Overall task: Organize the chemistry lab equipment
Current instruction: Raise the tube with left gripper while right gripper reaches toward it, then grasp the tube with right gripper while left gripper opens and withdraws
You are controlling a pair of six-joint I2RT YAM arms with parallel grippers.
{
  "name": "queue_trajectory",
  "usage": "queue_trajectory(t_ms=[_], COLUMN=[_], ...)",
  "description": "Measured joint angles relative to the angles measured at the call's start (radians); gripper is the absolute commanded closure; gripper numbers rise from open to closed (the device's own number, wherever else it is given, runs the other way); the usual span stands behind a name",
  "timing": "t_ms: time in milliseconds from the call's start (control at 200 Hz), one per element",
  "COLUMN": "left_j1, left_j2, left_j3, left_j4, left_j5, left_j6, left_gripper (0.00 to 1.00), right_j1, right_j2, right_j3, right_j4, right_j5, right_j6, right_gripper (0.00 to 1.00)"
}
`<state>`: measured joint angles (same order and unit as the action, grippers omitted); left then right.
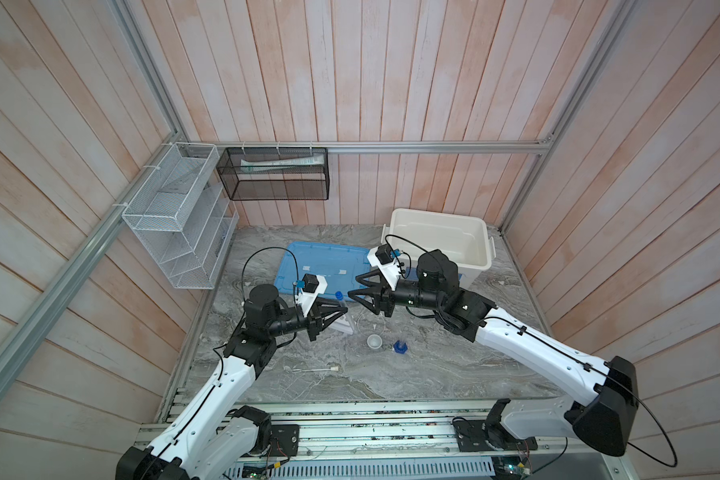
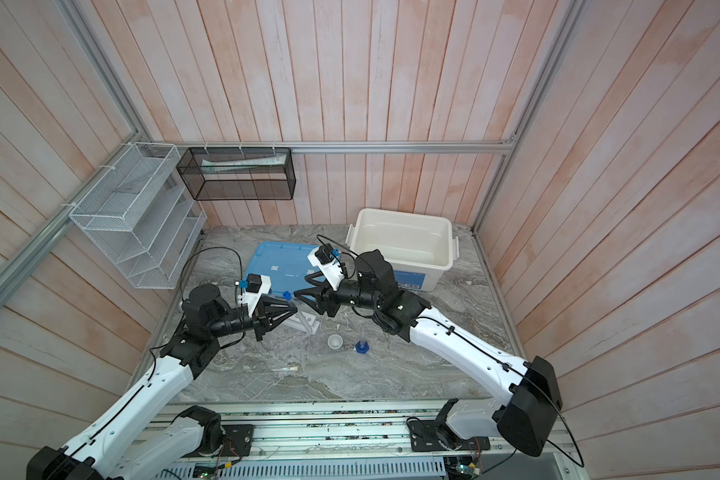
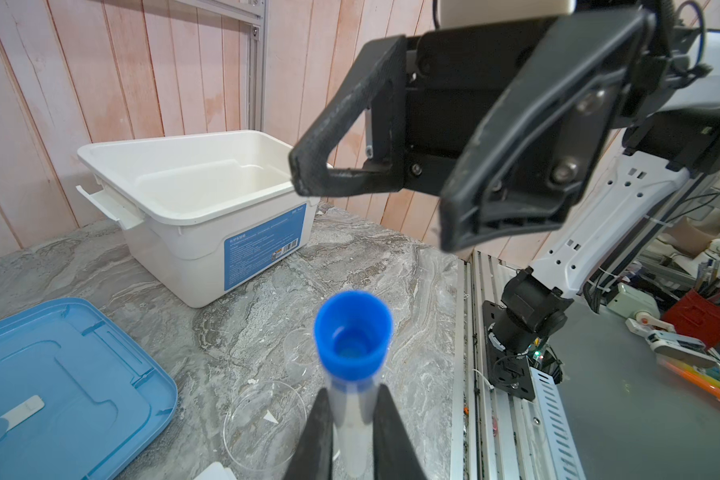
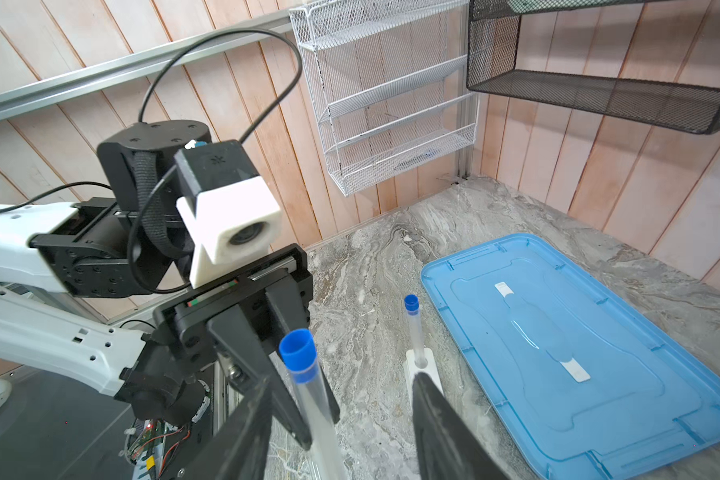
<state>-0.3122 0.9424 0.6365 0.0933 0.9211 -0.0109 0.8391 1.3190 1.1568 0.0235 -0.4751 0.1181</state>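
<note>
My left gripper (image 3: 352,392) is shut on a clear test tube (image 3: 350,419) just below its blue cap (image 3: 353,336). My right gripper (image 4: 341,415) is open and faces the left one tip to tip (image 1: 352,287), with the held tube (image 4: 312,399) just beyond its spread fingers and not touching them. A second blue-capped tube (image 4: 414,332) stands in the white rack (image 4: 427,370). The white-capped tube (image 1: 312,369) lies flat near the front. The small white dish (image 1: 374,341) and the blue hexagonal-based piece (image 1: 400,347) sit mid-table.
The open white bin (image 1: 441,245) stands at the back right. Its blue lid (image 1: 321,266) lies flat beside it. A clear round dish (image 3: 262,424) rests by the rack. The white mesh basket (image 1: 175,216) and the black one (image 1: 275,174) hang on the walls.
</note>
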Motion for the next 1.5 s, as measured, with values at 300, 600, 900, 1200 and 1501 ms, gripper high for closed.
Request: queue_trajectory(t_ms=[300, 600, 900, 1200, 1501], left_j1=[0.000, 0.000, 0.000, 0.002, 0.000], left_j2=[0.000, 0.000, -0.001, -0.010, -0.048], left_j3=[0.000, 0.000, 0.000, -0.001, -0.011], left_j4=[-0.001, -0.003, -0.008, -0.019, -0.019], left_j5=[-0.007, -0.007, -0.009, -0.021, -0.067], left_j6=[0.008, 0.008, 0.009, 0.009, 0.030], left_gripper=[0.84, 0.84, 0.85, 0.82, 0.76], right_j1=[0.041, 0.058, 0.063, 0.064, 0.075], right_j2=[0.094, 0.172, 0.187, 0.185, 0.174], right_j3=[0.048, 0.106, 0.116, 0.116, 0.116], right_j4=[-0.048, -0.050, -0.050, -0.047, -0.040], right_j5=[-0.030, -0.055, -0.060, -0.043, 0.015], right_j6=[-0.038, -0.047, -0.056, -0.060, -0.039], right_gripper=[0.46, 0.57, 0.83, 0.95, 0.97])
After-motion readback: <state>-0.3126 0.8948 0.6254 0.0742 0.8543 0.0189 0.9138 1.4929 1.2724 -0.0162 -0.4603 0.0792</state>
